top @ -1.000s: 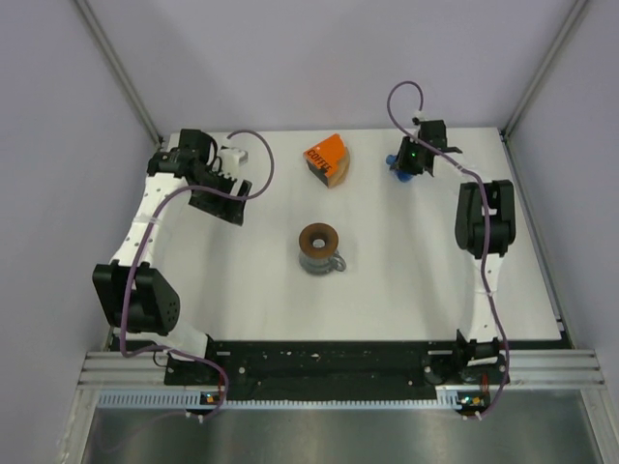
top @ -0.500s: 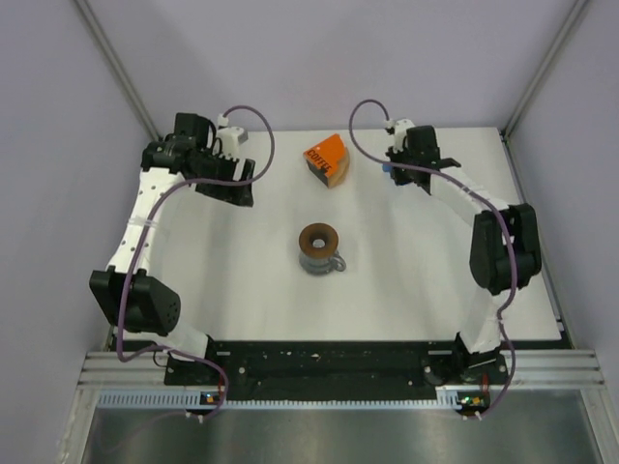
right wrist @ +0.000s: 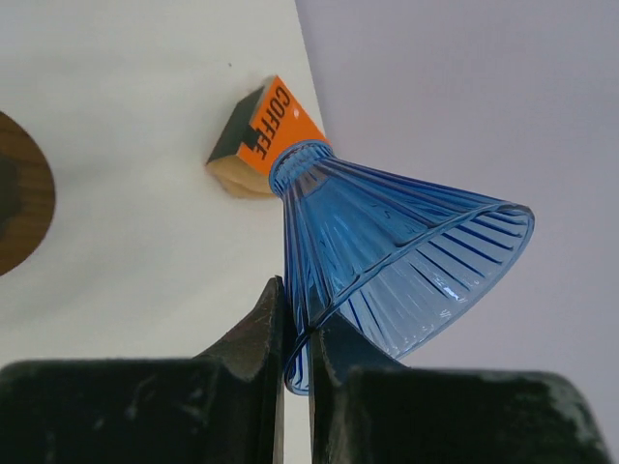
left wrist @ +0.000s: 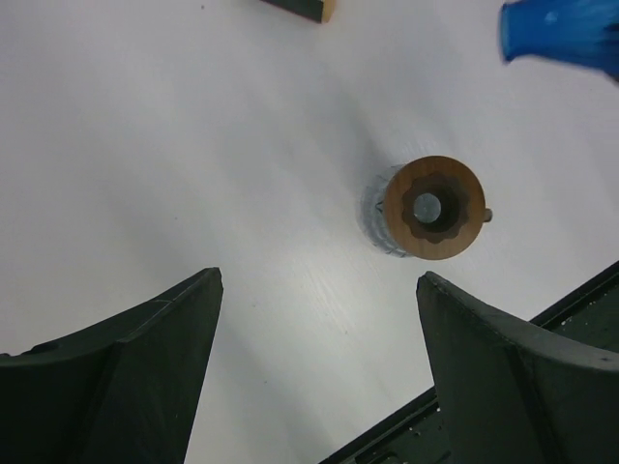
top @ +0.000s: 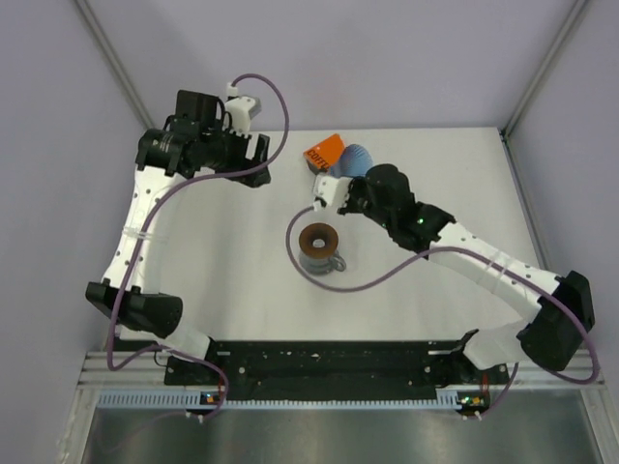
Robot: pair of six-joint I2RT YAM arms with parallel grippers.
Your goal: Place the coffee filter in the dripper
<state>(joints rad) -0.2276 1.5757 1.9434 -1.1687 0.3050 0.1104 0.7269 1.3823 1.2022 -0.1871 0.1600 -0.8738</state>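
The coffee filter is a blue ribbed cone held in the air beside the orange box. My right gripper is shut on its wide rim. In the right wrist view the fingers pinch the rim and the coffee filter tilts up to the right. My left gripper is raised at the back left, open and empty. In its wrist view the jaws stand wide apart over bare table, and the coffee filter shows at the top right. The dripper is the brown-ringed pitcher mid-table.
An orange box marked COFFEE lies at the back centre, also in the right wrist view. A grey clear pitcher topped by a dark brown ring stands mid-table, with the ring also in the left wrist view. Purple walls enclose the table.
My right arm has swung from the back right to the centre, carrying the coffee filter up beside the orange box. My left gripper has risen and shifted right.
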